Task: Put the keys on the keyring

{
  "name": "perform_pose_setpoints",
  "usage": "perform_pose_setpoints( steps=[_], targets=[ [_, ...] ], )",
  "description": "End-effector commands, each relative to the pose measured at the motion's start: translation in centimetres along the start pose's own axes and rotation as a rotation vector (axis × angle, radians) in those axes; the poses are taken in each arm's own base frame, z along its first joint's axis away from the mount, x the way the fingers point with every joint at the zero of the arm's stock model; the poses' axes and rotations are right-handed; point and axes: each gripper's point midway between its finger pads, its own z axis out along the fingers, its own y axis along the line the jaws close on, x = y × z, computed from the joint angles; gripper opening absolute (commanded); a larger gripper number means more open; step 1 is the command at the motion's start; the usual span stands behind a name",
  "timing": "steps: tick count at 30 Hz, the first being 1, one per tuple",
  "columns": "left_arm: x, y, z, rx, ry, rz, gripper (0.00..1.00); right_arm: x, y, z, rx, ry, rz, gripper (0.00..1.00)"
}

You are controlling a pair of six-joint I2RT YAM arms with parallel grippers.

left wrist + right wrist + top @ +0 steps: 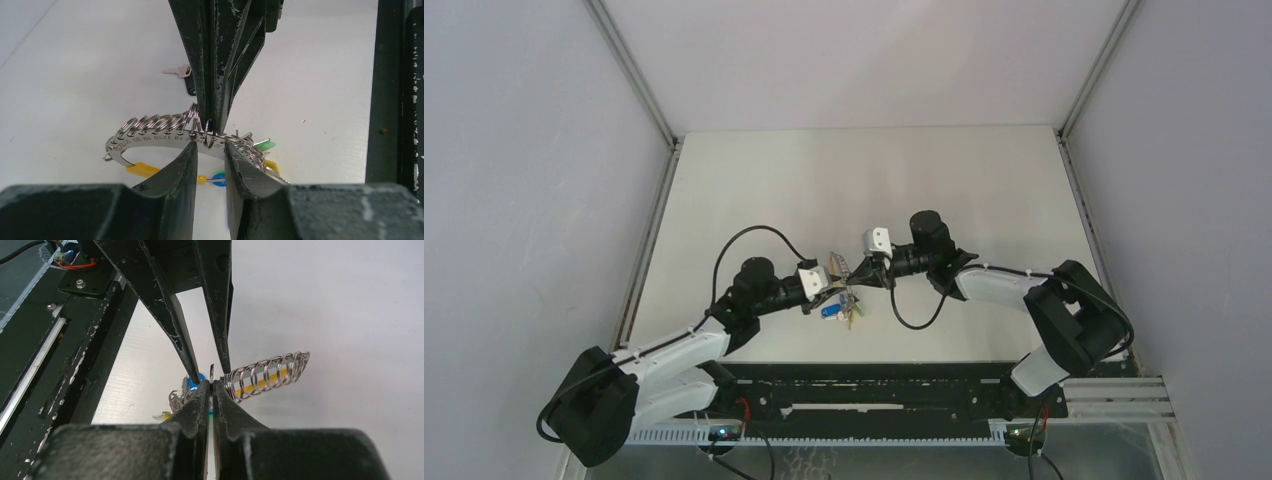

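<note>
The keyring [150,137] is a curved silvery plate strung with several small rings, a yellow band [142,170] and blue and green tags below it. It hangs between both arms at mid-table [842,305]. My right gripper [212,385] is shut on one small ring of the keyring [265,372]. My left gripper [210,147] meets it head-on, its jaws a narrow gap apart on either side of that ring, tips against the plate. A small key [175,71] lies on the table behind the right fingers [215,75], its head partly hidden.
The black base rail [874,400] runs along the table's near edge, well in front of the bunch [395,100]. Grey enclosure walls stand on the left, right and far sides. Black cables loop off both wrists [749,235].
</note>
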Motion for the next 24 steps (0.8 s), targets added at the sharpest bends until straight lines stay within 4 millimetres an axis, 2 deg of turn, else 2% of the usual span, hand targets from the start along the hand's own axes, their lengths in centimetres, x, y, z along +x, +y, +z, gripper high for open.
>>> perform_pose_setpoints(
  steps=[1, 24],
  targets=[
    [-0.1, 0.2, 0.2, 0.004, -0.011, 0.025, 0.3, -1.1, -0.3, 0.2, -0.018, -0.05, -0.035, 0.0],
    [-1.0, 0.0, 0.3, 0.023, -0.047, 0.03, 0.27, -0.2, 0.5, 0.8, -0.076, -0.037, -0.019, 0.0]
  ],
)
